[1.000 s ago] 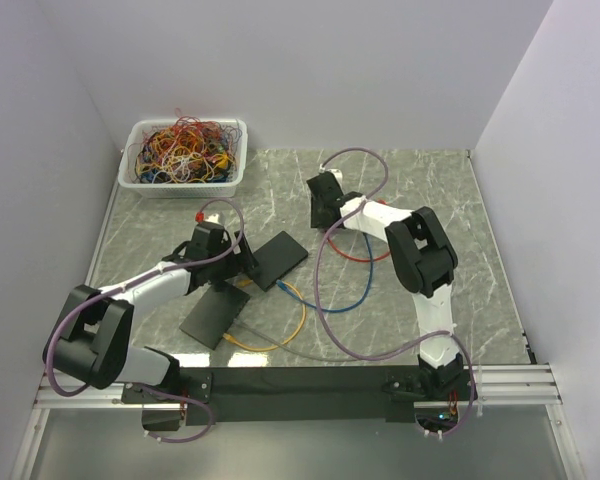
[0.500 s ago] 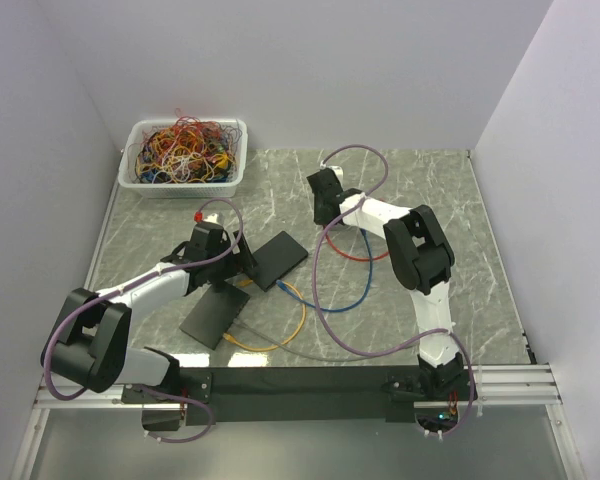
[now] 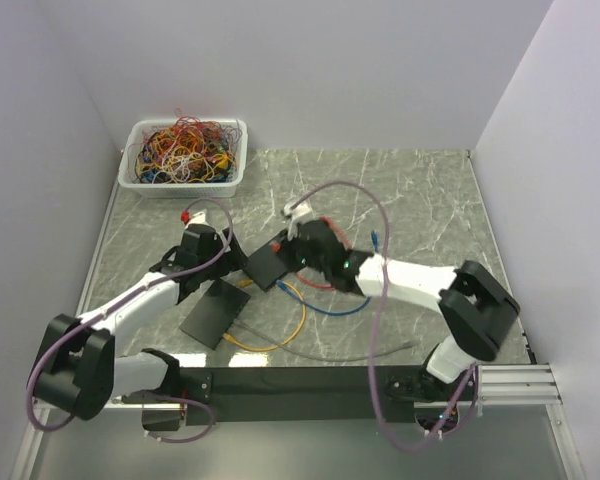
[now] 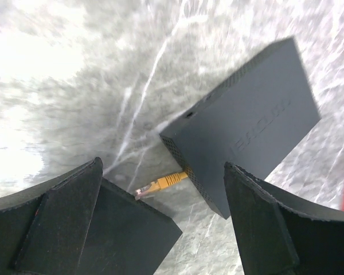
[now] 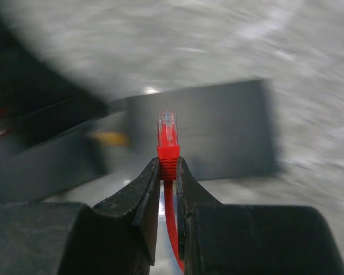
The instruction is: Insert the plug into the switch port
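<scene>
The black switch (image 3: 265, 265) lies flat on the marble table, seen close in the left wrist view (image 4: 252, 120) and blurred in the right wrist view (image 5: 212, 132). My right gripper (image 3: 294, 250) is shut on the red plug (image 5: 167, 137), whose clear tip sticks out beyond the fingers (image 5: 146, 189) and is held well above the switch. The left gripper (image 3: 228, 262) is open (image 4: 162, 166), hovering just left of the switch with nothing between its fingers. A yellow plug (image 4: 160, 183) lies on the table against the switch's corner.
A second black box (image 3: 215, 313) lies near the left gripper. Yellow (image 3: 280, 335), blue (image 3: 340, 305) and grey (image 3: 360, 355) cables loop over the table's near middle. A white basket (image 3: 185, 150) of tangled cables stands at the back left.
The right arm has swung from the back middle of the table forward and left to the switch, shutting on the red plug on the way. The left gripper has shifted slightly left.
</scene>
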Motion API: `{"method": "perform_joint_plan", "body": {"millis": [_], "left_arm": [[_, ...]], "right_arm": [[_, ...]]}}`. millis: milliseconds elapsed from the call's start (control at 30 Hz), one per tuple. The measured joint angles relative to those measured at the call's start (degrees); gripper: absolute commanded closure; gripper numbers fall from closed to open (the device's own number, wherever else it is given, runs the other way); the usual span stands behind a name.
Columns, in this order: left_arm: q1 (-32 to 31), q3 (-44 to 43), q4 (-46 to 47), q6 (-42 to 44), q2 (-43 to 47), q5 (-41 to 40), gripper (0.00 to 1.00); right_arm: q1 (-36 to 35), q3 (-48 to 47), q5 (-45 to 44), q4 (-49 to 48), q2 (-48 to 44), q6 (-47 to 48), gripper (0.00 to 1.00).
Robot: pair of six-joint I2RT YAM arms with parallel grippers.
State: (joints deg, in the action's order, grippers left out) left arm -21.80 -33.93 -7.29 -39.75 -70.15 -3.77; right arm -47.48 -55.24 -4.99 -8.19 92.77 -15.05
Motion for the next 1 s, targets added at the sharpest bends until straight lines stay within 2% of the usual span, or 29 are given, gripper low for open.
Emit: {"method": "perform_joint_plan", "body": {"millis": [100,200,367,633,733,833,1000], "left_arm": [[0.33,0.24,-0.52,-0.11,3.08,-1.33,0.06],[0.76,1.27,-0.61,-0.17,6.16,-2.27,0.06],[1.22,2.78,-0.90,-0.20,8.85,-3.80,0.06],[2.34,4.31,-1.07,-0.50,11.69,-5.29,0.05],[3.15,4.83,-0.66,-0.52,12.22,-5.14,0.05],[4.24,4.83,0.59,-0.50,11.50,-4.46,0.05],[5.20,3.17,3.19,-0.37,5.66,-1.75,0.05]], "right_arm": [[-6.84,4.04,1.79,-6.62,-3.89,1.99,1.00],[-9.35,6.84,3.19,-9.81,-4.42,3.23,1.00],[-10.38,11.41,4.33,-12.04,-5.44,5.29,1.00],[-10.49,13.07,5.90,-15.89,-7.98,5.99,1.00],[-10.51,10.73,1.77,-13.29,-6.16,5.86,1.00],[-10.51,4.44,-4.70,-8.48,-0.46,5.01,1.00],[-10.51,-3.17,-14.69,1.99,6.91,2.25,1.00]]}}
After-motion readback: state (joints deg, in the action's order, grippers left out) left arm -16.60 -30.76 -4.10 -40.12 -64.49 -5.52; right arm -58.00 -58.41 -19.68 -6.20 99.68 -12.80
